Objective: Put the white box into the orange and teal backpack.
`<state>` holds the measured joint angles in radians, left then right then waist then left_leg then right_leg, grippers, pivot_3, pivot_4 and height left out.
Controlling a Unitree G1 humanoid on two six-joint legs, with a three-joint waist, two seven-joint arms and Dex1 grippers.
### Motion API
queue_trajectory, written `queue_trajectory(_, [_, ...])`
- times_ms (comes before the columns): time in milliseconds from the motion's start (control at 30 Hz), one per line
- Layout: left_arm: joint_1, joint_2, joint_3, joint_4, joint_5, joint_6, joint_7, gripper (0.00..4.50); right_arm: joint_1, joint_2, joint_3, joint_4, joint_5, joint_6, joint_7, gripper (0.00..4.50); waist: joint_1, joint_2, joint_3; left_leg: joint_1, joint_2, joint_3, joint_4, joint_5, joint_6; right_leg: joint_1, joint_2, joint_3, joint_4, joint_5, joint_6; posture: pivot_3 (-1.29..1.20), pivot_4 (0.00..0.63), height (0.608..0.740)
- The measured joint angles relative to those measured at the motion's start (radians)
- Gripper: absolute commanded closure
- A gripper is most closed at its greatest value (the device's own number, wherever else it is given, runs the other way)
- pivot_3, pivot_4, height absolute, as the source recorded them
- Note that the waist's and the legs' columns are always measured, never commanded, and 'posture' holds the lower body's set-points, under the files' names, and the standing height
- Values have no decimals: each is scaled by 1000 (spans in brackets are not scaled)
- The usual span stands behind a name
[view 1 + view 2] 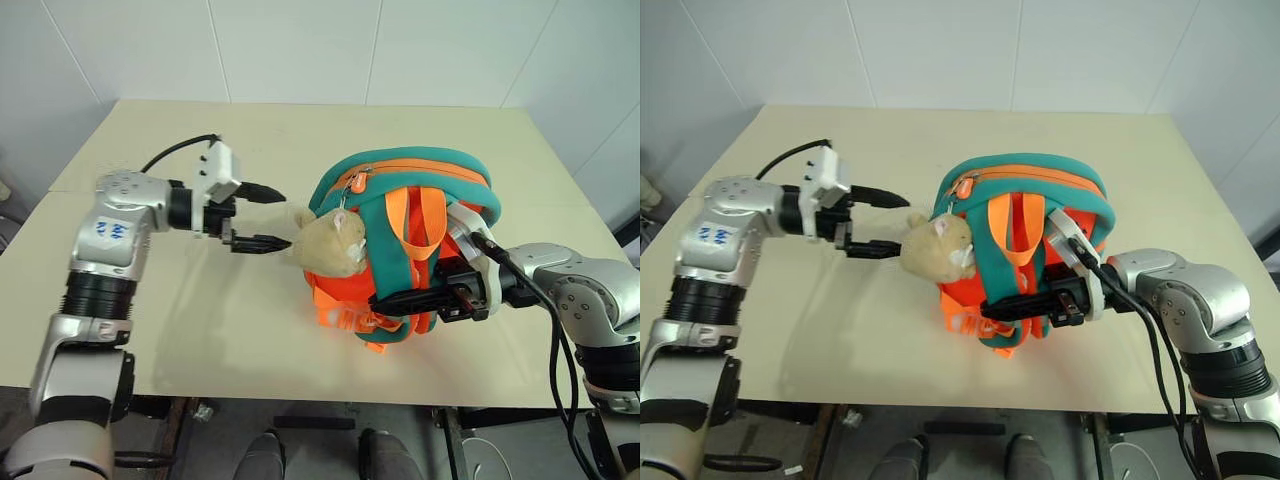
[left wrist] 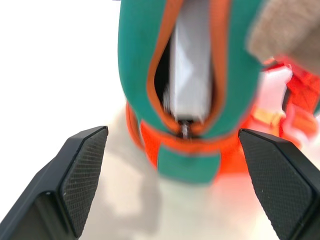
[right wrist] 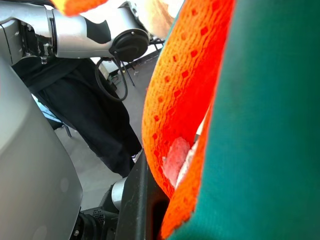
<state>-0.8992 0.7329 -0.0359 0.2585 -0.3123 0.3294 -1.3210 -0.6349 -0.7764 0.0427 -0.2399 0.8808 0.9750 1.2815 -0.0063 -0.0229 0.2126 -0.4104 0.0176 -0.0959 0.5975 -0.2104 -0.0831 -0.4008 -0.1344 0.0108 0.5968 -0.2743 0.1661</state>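
White box (image 2: pixel 190 75) half-hidden inside orange and teal backpack (image 1: pixel 400 190), blurred

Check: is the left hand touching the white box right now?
Apart. In the left wrist view the left hand stands open, with bare table between its fingers and the orange and teal backpack; the white box sits inside the zip opening.

The orange and teal backpack (image 1: pixel 400 215) looks like soft matt cloth — its teal trim smooth and padded, its orange straps (image 1: pixel 425 225) an open-weave webbing with a coarse mesh texture. The plush charm (image 1: pixel 330 243) is fuzzy tan pile. Inside the zip opening, the white box (image 2: pixel 192 70) appears smooth and faintly glossy. The left hand (image 1: pixel 262 218) has matt black fingers (image 2: pixel 82 172) with finely knurled pads. The surface (image 1: pixel 200 330) is a smooth, matt cream board.
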Motion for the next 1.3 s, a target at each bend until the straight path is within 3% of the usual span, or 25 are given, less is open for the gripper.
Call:
queue_trajectory(167, [65,53,49,-149,-61,71,-6,42,3,0,2,9,-15,-16,4,4479,1,0,0,0,0,0,0,0,0,0,0,0,0,0,0,0,150,740])
queue_trajectory(267, [80,26,68,-210,-84,101,55,220,2,1,6,17,-29,-25,7,4479,3,0,0,1,0,0,0,0,0,0,0,0,2,0,0,0,150,740])
queue_trajectory(367, [80,-12,69,-190,-76,83,119,906,1,7,20,25,-38,-36,11,4479,3,0,0,1,0,0,1,0,0,0,0,0,3,0,-1,0,150,740])
queue_trajectory(500, [51,-39,49,-99,-21,5,161,2269,-1,8,24,41,-43,-40,13,4479,-2,0,0,2,0,0,1,0,0,0,1,1,4,0,-1,0,150,740])
queue_trajectory(733, [-23,-182,-9,58,26,-101,184,4452,-8,19,27,45,-50,-53,11,4479,0,0,0,2,0,0,2,0,0,1,1,1,4,0,-1,0,150,740])
queue_trajectory(1167, [-38,-322,-90,166,64,-149,155,4452,30,21,-1,8,-34,-52,-48,4479,4,0,0,2,0,0,3,0,0,1,1,1,4,0,-1,0,150,740])
queue_trajectory(1300, [-60,-301,-88,188,68,-160,157,4452,34,22,-4,6,-31,-50,-60,4479,0,0,0,2,0,0,3,0,0,1,1,1,4,0,-1,0,150,740])
